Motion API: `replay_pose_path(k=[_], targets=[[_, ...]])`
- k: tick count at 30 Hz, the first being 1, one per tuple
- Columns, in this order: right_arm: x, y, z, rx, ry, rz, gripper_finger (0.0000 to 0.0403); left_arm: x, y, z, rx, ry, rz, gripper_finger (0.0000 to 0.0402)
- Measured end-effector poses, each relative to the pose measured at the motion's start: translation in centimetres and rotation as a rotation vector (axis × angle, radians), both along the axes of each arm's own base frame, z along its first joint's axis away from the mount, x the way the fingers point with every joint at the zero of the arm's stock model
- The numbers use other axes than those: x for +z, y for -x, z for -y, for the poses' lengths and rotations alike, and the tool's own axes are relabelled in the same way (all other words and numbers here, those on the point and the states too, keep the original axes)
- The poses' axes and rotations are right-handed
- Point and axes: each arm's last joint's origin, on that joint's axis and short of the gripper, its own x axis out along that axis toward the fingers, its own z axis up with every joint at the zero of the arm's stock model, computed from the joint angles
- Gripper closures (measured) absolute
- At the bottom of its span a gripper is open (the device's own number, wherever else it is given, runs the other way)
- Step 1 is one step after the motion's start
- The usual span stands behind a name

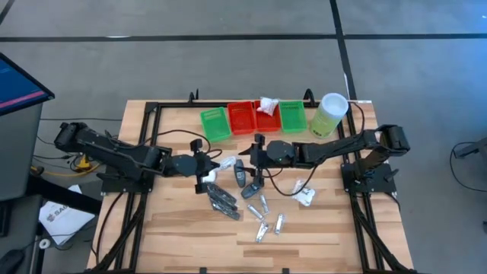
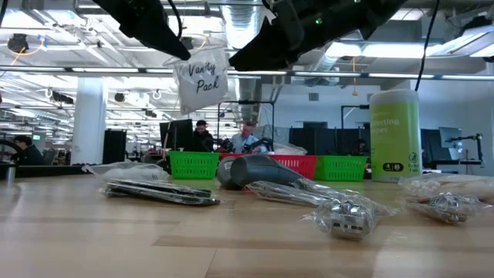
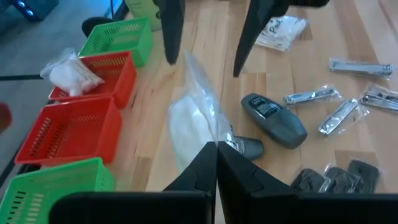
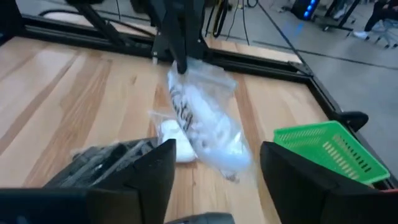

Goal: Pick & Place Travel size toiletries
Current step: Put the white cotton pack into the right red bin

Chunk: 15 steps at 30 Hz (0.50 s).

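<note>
While it hangs, white packet point(image 4: 202, 121) looks crinkled, translucent.

Bare wood point(image 1: 183, 221) near front-left, scattered toiletries point(image 1: 259, 205) crowding the centre

We found four trays point(image 1: 253, 118) in a row along the table's point(image 1: 175, 228) far edge, a packet point(image 1: 267, 104) lying in one of the middle ones, and a cylinder point(image 1: 329, 114) just right of the row. Mid-table, the left gripper point(image 1: 204, 166) held a bag point(image 2: 201, 77) above the boards, facing the right gripper point(image 1: 255, 152). Nearer us lay scattered tubes point(image 1: 270, 224), with another packet point(image 1: 304, 195) to their right.
</note>
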Motion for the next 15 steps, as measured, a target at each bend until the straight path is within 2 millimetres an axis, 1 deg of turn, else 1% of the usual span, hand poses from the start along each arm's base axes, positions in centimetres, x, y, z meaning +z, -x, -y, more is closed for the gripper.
replay_pose_path(k=[5, 15], targets=[[0.45, -0.17, -0.01, 0.000, -0.002, 0.042, 0.0159, 0.11, -0.08, 0.02, -0.004, -0.003, 0.012, 0.0401], [0.74, -0.27, -0.14, 0.033, -0.007, 0.073, 0.0160, 0.71, -0.50, 0.14, -0.045, -0.038, 0.069, 0.0401]])
